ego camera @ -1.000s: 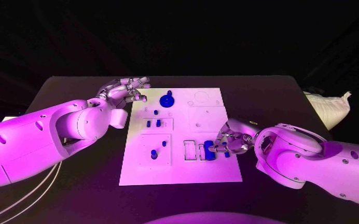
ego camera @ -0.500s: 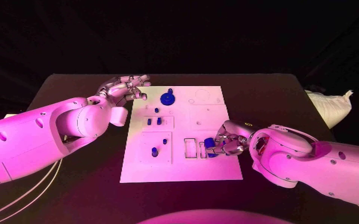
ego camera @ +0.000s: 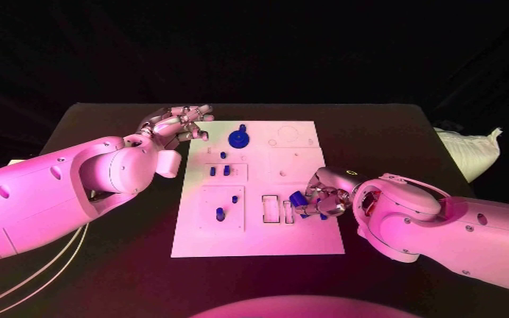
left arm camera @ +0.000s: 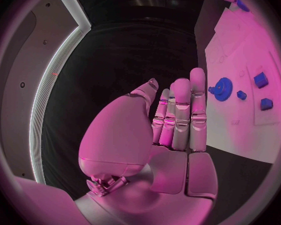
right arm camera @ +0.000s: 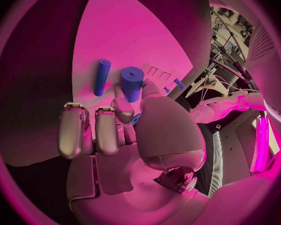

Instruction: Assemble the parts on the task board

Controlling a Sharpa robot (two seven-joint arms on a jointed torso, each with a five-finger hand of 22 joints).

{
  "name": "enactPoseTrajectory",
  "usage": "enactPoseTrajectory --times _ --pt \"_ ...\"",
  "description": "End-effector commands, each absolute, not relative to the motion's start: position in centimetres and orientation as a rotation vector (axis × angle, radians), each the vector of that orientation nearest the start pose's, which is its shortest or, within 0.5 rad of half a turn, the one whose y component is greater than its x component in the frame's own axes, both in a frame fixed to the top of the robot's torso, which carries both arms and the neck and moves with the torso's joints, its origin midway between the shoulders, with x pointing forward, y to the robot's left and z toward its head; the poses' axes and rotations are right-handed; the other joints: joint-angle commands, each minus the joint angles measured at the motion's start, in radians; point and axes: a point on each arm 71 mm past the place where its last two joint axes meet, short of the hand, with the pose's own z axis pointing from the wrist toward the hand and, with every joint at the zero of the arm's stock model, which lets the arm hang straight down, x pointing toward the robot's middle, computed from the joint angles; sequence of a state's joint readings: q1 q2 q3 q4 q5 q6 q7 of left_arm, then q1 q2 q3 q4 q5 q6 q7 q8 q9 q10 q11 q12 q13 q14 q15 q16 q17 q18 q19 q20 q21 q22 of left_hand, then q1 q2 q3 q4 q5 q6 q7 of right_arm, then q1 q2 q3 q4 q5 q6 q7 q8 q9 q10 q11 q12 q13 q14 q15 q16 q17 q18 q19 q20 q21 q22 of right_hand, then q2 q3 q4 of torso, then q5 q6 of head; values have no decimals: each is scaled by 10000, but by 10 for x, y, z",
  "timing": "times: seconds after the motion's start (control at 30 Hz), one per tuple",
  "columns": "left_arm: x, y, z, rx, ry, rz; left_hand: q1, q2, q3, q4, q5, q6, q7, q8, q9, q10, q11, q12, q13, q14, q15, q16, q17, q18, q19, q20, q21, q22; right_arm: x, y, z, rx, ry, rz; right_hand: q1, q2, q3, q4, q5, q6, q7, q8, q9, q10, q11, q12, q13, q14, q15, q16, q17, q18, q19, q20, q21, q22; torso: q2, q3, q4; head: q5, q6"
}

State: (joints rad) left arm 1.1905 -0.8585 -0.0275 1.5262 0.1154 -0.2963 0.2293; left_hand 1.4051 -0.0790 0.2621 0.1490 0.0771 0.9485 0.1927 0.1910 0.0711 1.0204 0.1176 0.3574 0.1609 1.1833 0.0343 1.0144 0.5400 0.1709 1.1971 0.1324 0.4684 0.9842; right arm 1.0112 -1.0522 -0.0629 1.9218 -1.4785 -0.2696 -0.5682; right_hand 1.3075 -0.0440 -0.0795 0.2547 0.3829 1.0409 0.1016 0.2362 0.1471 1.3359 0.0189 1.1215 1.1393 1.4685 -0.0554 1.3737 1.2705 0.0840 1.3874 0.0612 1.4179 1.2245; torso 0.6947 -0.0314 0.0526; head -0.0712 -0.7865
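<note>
One white task board (ego camera: 278, 238) lies flat on the black table (ego camera: 382, 123). The right hand (ego camera: 321, 199) rests over the board's near right part, fingers curled around a short blue cylinder (right arm camera: 132, 83). One slim blue peg (right arm camera: 101, 77) lies on the board just beside that cylinder. The left hand (ego camera: 175, 124) hovers off the board's far left corner, fingers straight, close together, holding nothing. Nearest it sits one blue gear (ego camera: 240, 140); two small blue blocks (ego camera: 218, 171) lie a little further along the board.
</note>
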Motion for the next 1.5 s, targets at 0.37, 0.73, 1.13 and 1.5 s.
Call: enactPoseTrajectory --times 0.37,0.73,1.13,1.5 --pt "487 214 -191 -13424 15456 -15163 128 133 -85 -32 46 -105 2 83 -14 -136 -7 90 13 -72 2 -46 -38 110 20 24 -95 -38 361 -211 -245 3431 20165 5893 671 455 565 -124 1141 -17 -77 166 163 43 -81 -144 58 522 -30 81 42 -102 -28 -97 66 -1 2 6 -8 -30 36" --pt "487 213 -191 -13179 15669 -15200 274 141 -81 -112 76 -139 14 117 -19 -226 5 123 4 -144 7 -81 -124 108 13 25 -130 -63 361 -210 -238 4299 19305 6526 31 283 504 348 2067 156 -148 251 349 271 -133 42 329 547 -73 156 150 -124 48 -133 127 119 0 3 0 -19 9" --pt "486 213 -192 -13145 15706 -15208 287 146 -84 -117 77 -147 22 123 -20 -249 12 129 2 -167 13 -88 -131 106 3 27 -142 -70 359 -200 -239 4192 19645 6810 -485 301 306 359 2125 247 -184 264 492 336 -156 43 401 550 -92 173 176 -130 67 -151 141 152 -6 1 6 4 -6" --pt "486 212 -192 -13140 15737 -15233 293 151 -88 -118 77 -154 27 128 -21 -264 18 136 1 -188 19 -96 -137 104 -8 30 -154 -76 357 -177 -247 3014 20937 6646 -981 427 23 356 1569 411 -258 300 711 364 -210 -100 369 549 -134 176 190 -138 89 -185 154 198 -2 -3 23 -11 -31"
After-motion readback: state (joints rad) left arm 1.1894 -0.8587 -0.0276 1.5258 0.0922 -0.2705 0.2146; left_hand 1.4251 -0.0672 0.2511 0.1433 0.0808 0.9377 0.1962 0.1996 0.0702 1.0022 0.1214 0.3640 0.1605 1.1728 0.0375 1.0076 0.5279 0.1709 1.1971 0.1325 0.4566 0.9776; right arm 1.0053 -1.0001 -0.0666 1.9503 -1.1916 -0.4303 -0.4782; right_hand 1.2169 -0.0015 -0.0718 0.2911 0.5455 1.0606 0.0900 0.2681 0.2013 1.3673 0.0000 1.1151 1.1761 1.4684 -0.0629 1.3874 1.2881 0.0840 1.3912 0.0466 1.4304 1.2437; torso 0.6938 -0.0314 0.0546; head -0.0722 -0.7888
